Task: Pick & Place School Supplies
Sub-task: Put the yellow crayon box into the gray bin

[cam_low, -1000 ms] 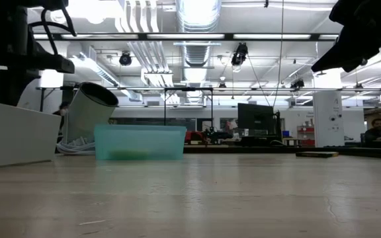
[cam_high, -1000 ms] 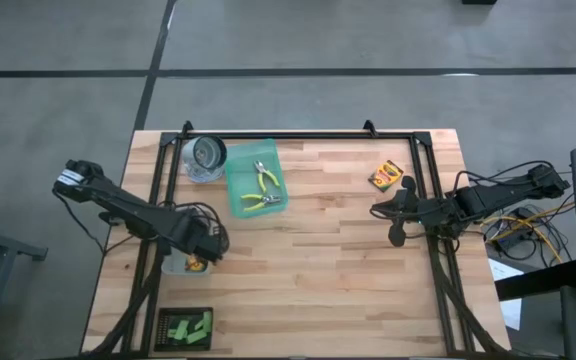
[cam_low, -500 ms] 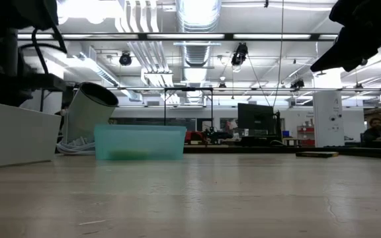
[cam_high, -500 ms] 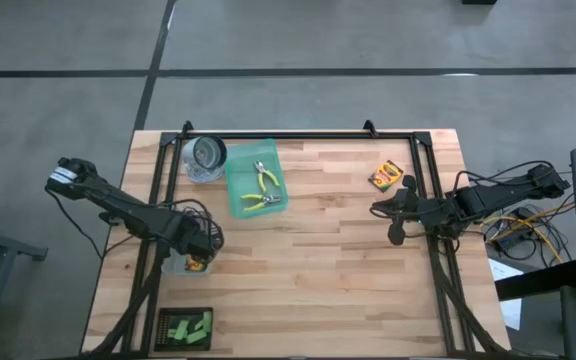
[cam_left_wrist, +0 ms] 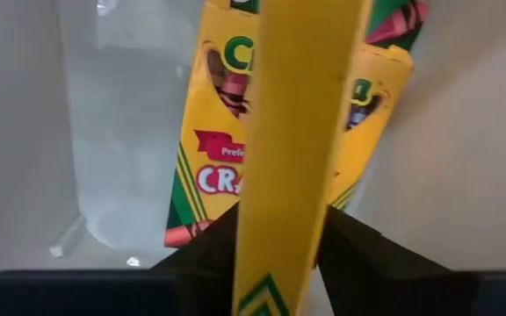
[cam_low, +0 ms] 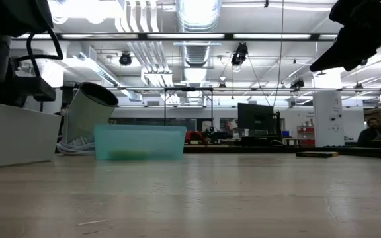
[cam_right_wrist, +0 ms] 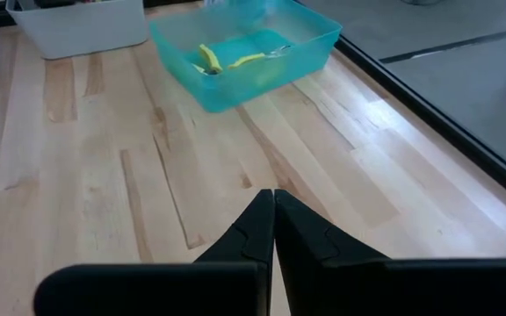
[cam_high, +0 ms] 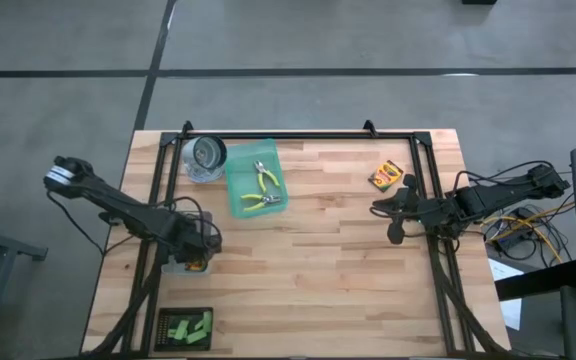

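**Crayon box between the left pincer's fingers, over the clear bin**

A yellow crayon box stands edge-on between the left pincer fingers; whether they pinch it or have parted from it cannot be told. A second crayon box lies below in the clear bin at the bench's left edge. A third crayon box lies far right. Two pliers rest in the teal tray; green blocks sit near left. The right pincer, pressed together, hovers at the right.
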Tool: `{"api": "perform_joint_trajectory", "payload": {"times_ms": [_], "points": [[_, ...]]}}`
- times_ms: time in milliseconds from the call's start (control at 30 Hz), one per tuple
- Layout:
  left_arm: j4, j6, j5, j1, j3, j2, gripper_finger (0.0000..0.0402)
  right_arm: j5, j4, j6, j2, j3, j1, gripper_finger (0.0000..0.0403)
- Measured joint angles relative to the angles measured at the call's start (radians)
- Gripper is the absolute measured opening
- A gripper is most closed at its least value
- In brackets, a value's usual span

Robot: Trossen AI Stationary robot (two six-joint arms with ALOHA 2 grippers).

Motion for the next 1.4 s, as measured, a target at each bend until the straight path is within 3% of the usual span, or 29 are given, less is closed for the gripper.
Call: {"api": "perform_joint_trajectory", "payload": {"times_ms": [400, 1267, 1400], "points": [[-0.061, -0.004, 0.071, 0.000, 0.000, -0.108, 0.0160, 0.006, 0.000, 0.000, 0.000, -0.003, 0.000, 0.0008], [-0.190, -0.049, 0.094, 0.001, 0.002, -0.399, 0.0161, 0.006, 0.000, 0.000, 0.000, -0.018, 0.000, 0.0008], [-0.190, -0.070, 0.045, 0.001, 0.002, -0.425, 0.0161, 0.006, 0.000, 0.000, 0.000, -0.023, 0.000, 0.0008]]}}
